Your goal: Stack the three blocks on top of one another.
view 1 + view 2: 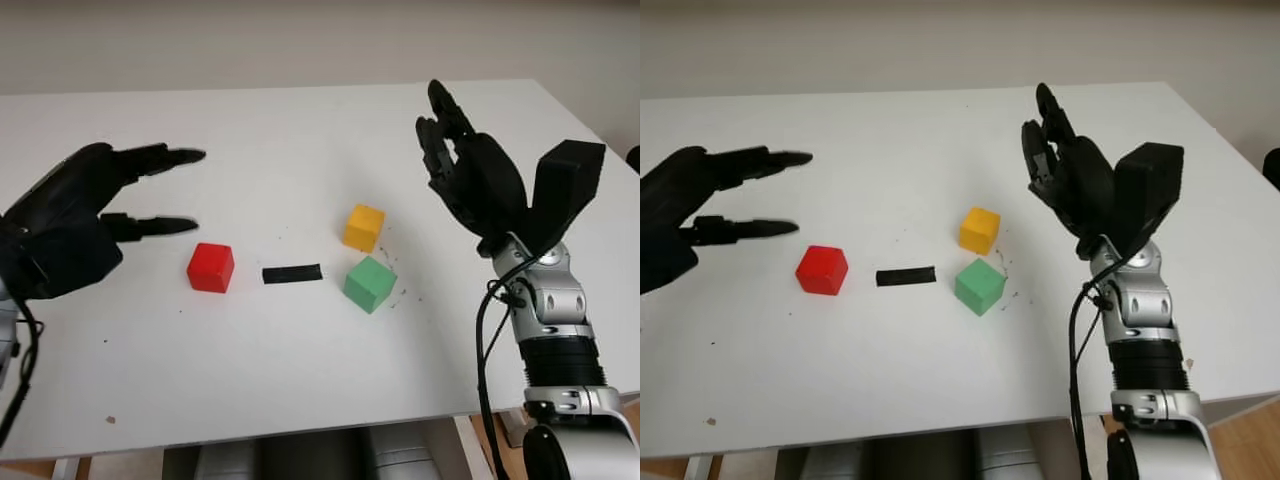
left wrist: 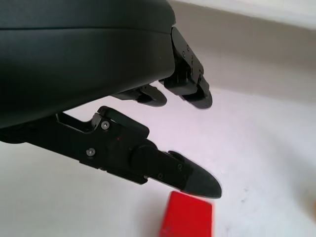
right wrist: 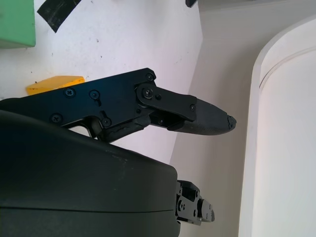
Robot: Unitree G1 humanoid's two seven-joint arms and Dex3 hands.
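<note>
We see three blocks lying apart on the white table [image 1: 300,380]: one red block [image 1: 211,267], one yellow block [image 1: 364,227] and one green block [image 1: 370,284]. Our left hand [image 1: 75,220] hovers open at the red block's nine o'clock, holding nothing. Our right hand [image 1: 470,170], raised and open, sits at the yellow block's two o'clock. One black tape strip [image 1: 292,273] lies between red and green.

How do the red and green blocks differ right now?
The red block lies left of the black tape strip, by the open left hand; the green block lies right of it. The green block has the yellow block close behind it; the red block stands alone. Both are cubes resting unstacked on the white table.
</note>
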